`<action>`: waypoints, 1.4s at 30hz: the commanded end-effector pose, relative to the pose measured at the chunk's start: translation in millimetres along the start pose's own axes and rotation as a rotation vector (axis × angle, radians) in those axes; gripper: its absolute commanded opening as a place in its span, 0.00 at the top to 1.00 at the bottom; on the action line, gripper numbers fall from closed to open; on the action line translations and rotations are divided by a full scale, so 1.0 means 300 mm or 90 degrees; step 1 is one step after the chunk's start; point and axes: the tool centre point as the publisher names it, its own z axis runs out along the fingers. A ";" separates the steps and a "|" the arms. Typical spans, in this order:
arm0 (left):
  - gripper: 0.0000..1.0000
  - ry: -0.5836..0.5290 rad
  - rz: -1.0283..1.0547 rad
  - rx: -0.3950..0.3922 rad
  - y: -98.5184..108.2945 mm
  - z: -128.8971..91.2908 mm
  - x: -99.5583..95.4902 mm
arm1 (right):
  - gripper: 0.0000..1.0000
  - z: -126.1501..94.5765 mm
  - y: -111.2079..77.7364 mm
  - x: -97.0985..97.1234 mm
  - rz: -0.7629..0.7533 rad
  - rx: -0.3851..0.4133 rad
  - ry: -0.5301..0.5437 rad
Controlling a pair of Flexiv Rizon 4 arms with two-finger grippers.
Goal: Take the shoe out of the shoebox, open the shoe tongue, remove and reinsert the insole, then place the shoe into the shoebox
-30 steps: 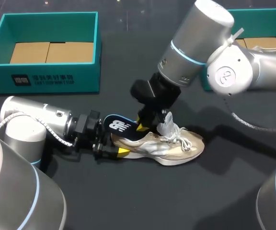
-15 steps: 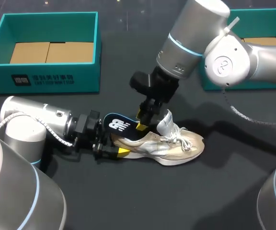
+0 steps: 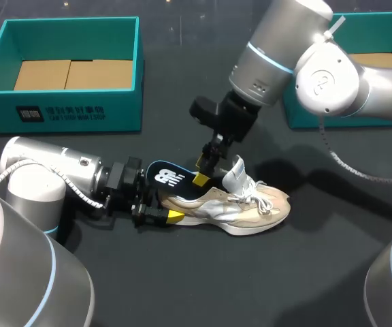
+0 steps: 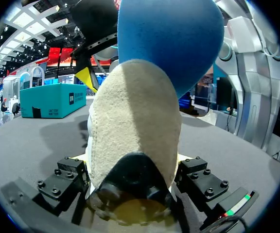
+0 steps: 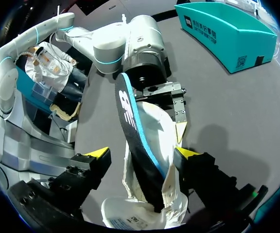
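At table centre: shoe [image 3: 250, 204] out of the box, heel clamped, right gripper [image 3: 206, 168] raised.

The heel is held tight between the fingers of the left gripper [image 3: 165, 208]. The insole [image 3: 172, 180] is seen sticking out of the heel end, and the tongue [image 3: 235, 174] stands up. The right gripper's fingers [image 5: 97, 153] are spread wide, with the insole between them. Against one second ago, the right gripper has opened around the insole; shoe and left gripper are unchanged.
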 end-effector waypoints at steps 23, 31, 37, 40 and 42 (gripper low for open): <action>1.00 0.000 0.000 0.000 0.007 0.001 -0.004 | 0.31 0.081 0.034 0.008 -0.014 -0.052 0.070; 1.00 0.000 0.000 0.000 0.007 0.001 -0.004 | 0.54 0.100 0.044 0.026 -0.019 -0.055 0.074; 1.00 0.000 0.000 0.000 0.007 0.001 -0.004 | 0.58 0.106 0.040 0.035 -0.019 -0.059 0.073; 1.00 0.000 0.000 0.000 0.007 0.001 -0.004 | 0.59 0.107 0.040 0.036 -0.019 -0.060 0.073; 1.00 0.000 0.000 0.000 0.007 0.001 -0.004 | 0.61 0.110 0.041 0.037 -0.020 -0.060 0.073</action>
